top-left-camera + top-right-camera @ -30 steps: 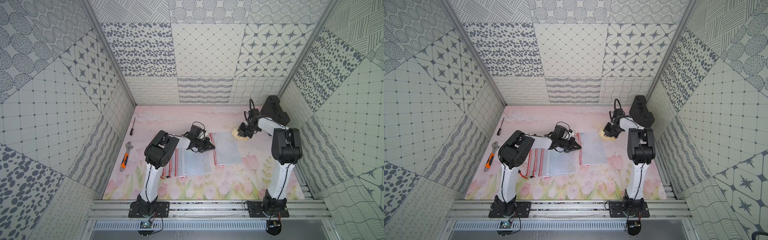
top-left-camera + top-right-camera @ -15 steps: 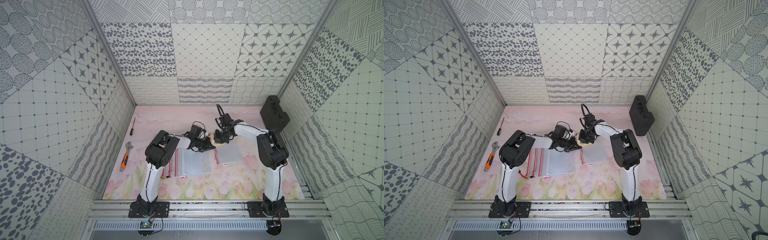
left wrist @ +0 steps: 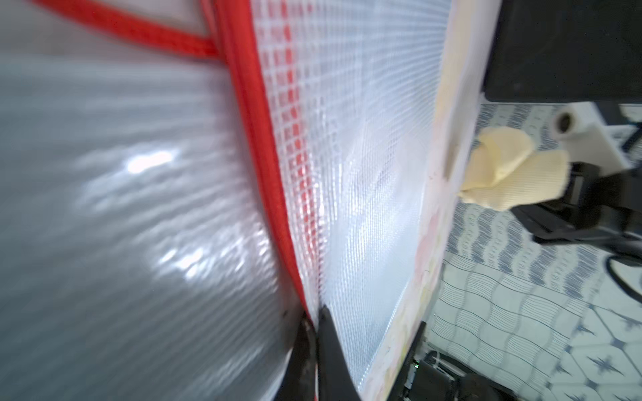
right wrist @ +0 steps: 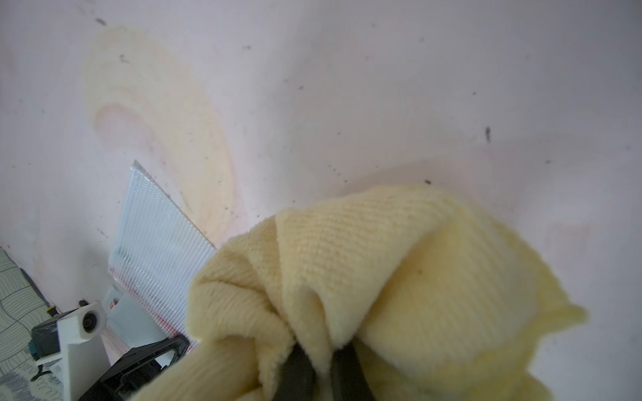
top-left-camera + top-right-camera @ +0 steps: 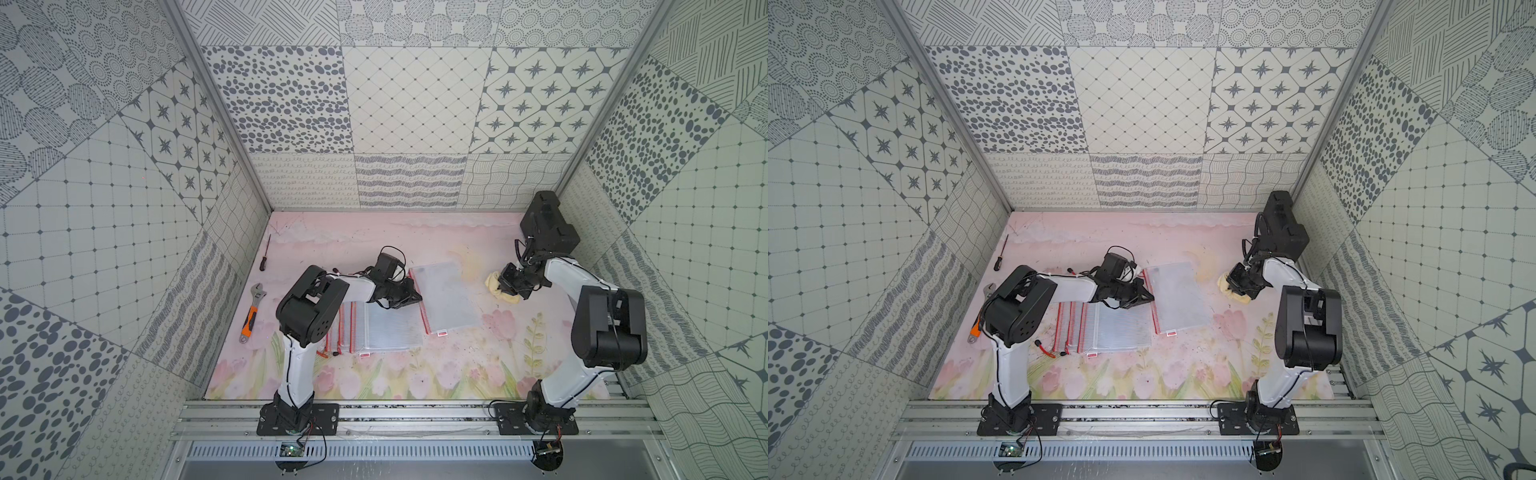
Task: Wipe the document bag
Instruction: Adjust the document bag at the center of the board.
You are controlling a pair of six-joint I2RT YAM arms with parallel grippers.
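Note:
The document bag (image 5: 446, 297), clear mesh with a red zipper edge, lies flat on the pink mat in both top views. My left gripper (image 5: 415, 296) is shut on its red left edge; the wrist view shows the fingertips (image 3: 314, 317) pinching that edge beside the mesh (image 3: 364, 173). My right gripper (image 5: 505, 289) is shut on a bunched yellow cloth (image 5: 493, 282), which rests on the mat just right of the bag, apart from it. In the right wrist view the cloth (image 4: 399, 270) fills the foreground around the jaws (image 4: 321, 350), with the bag's corner (image 4: 156, 243) behind.
A stack of similar red-edged bags (image 5: 386, 332) lies under my left forearm. A black box (image 5: 548, 224) stands at the back right behind the right arm. A screwdriver (image 5: 264, 257) and an orange-handled wrench (image 5: 252, 311) lie along the left wall.
The right arm swept the cloth across the bag to its left edge near the left gripper, then back off to the right. The left gripper has moved slightly left, pulling the bag's red edge with it.

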